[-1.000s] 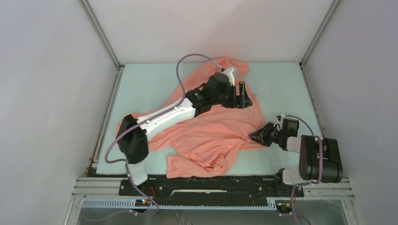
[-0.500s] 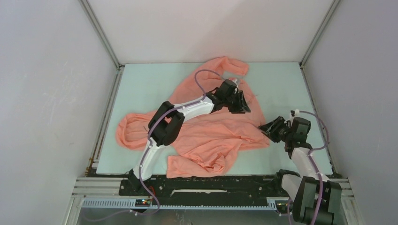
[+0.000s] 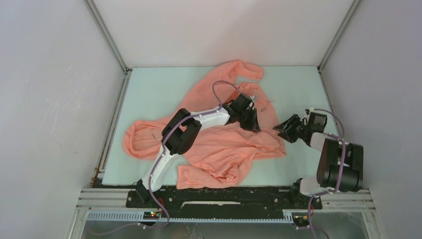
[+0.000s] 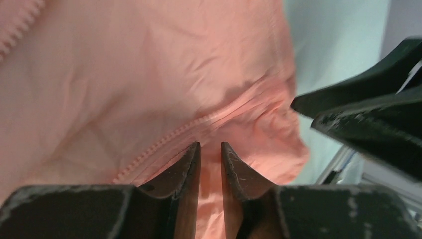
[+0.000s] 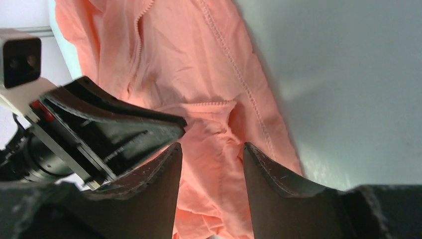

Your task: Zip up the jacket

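Note:
The salmon-orange jacket (image 3: 219,144) lies crumpled across the middle of the table. My left gripper (image 3: 251,124) hangs over its right part, the jaws a narrow gap apart with nothing between them. In the left wrist view (image 4: 210,145) its tips are just above a line of zipper teeth (image 4: 189,129). My right gripper (image 3: 282,130) is open and empty at the jacket's right edge, close to the left one. In the right wrist view (image 5: 212,147) folded fabric (image 5: 199,64) lies below it. No dark zipper pull shows.
The pale green table (image 3: 154,94) has walls on three sides and a metal rail (image 3: 224,196) along the near edge. My left arm (image 3: 199,119) stretches over the jacket. The two grippers are almost touching; the right one shows in the left wrist view (image 4: 368,114).
My left gripper has drawn back from the jacket's far part toward its right edge and narrowed its jaws. My right gripper has moved up slightly at the same edge.

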Robot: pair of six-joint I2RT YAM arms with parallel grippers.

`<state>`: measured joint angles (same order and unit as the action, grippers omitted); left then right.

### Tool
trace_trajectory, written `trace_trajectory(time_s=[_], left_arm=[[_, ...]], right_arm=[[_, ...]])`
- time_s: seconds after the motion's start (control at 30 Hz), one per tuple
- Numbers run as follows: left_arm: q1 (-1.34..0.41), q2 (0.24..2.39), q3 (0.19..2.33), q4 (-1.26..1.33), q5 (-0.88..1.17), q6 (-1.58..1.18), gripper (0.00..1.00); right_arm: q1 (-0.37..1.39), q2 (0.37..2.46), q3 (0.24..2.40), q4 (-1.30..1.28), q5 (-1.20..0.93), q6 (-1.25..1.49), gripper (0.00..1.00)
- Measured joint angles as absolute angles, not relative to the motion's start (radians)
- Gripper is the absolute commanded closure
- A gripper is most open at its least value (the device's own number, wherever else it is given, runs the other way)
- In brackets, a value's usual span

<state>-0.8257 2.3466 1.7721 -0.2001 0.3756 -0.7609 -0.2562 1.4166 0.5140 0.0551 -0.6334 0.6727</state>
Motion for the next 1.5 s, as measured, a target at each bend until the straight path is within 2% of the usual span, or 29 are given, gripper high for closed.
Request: trace_trajectory(time_s=[0.2,0.27,0.33,0.4,0.47,0.6,0.67,0.9,1.0,1.1,1.17,1.4,1.5], left_arm=[[-0.851,2.323,1.728,-0.226,0.351,-0.66,0.74],[-0.86,2.304,1.707,-0.229,0.339,-0.637,0.73],[-0.868,2.287,1.697,-0.237,0.321,-0.611,0.73],[-0.876,2.272,1.697,-0.244,0.307,-0.583,0.7],[-0.882,2.256,1.697,-0.255,0.29,-0.553,0.65],[-0.883,2.217,1.703,-0.311,0.265,-0.49,0.45],[-0.876,2.191,1.712,-0.339,0.257,-0.461,0.37],[-0.729,2.093,1.797,-0.273,0.356,-0.447,0.26],[-0.655,2.094,1.824,-0.21,0.442,-0.45,0.26],[-0.612,2.115,1.827,-0.163,0.527,-0.445,0.3],[-0.612,2.148,1.827,-0.131,0.598,-0.443,0.33],[-0.681,2.237,1.811,-0.082,0.807,-0.424,0.34],[-0.705,2.239,1.811,-0.065,0.872,-0.409,0.43]], right_arm=[[-0.2,1.538,0.547,0.094,-0.651,0.673,0.5],[-0.182,1.568,0.559,0.104,-0.652,0.673,0.55],[-0.174,1.6,0.579,0.117,-0.665,0.676,0.65],[-0.168,1.637,0.606,0.139,-0.672,0.678,0.86],[-0.164,1.662,0.622,0.168,-0.683,0.677,1.0],[-0.163,1.671,0.628,0.239,-0.719,0.677,1.0],[-0.166,1.676,0.629,0.312,-0.761,0.677,1.0],[-0.155,1.703,0.598,0.704,-0.952,0.735,1.0],[-0.147,1.701,0.548,0.869,-1.015,0.767,1.0],[-0.144,1.68,0.509,0.957,-1.063,0.78,1.0],[-0.146,1.652,0.5,0.981,-1.085,0.778,1.0],[-0.167,1.557,0.468,0.995,-1.096,0.751,1.0],[-0.175,1.551,0.466,1.001,-1.093,0.755,1.0]])
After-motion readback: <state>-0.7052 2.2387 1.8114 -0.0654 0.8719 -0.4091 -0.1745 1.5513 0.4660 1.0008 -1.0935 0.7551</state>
